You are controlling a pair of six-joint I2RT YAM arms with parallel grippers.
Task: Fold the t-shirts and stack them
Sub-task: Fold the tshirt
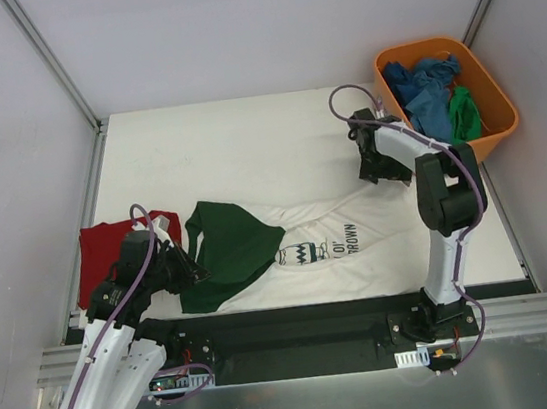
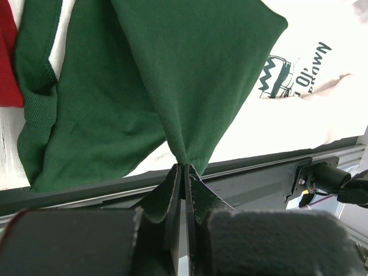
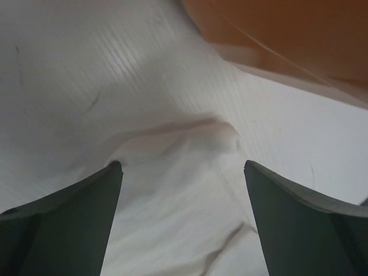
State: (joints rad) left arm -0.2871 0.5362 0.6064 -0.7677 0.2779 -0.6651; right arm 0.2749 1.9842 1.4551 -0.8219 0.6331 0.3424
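Observation:
The white t-shirt (image 1: 359,244) with black print lies spread across the table's front, its dark green part (image 1: 229,251) bunched to the left. My left gripper (image 1: 193,270) is shut on a pinch of the green cloth (image 2: 172,69), seen at the fingertips in the left wrist view (image 2: 185,168). The dark red t-shirt (image 1: 103,252) lies flat at the far left, and its edge shows in the left wrist view (image 2: 8,52). My right gripper (image 1: 374,166) is open, its jaws wide apart over a raised white corner of the shirt (image 3: 184,201) in the right wrist view (image 3: 181,169).
An orange tub (image 1: 491,130) at the back right holds blue shirts (image 1: 425,94) and a green one (image 1: 461,114); its wall (image 3: 276,34) is close behind my right gripper. A black rail (image 1: 299,322) runs along the table's near edge. Grey walls enclose the table.

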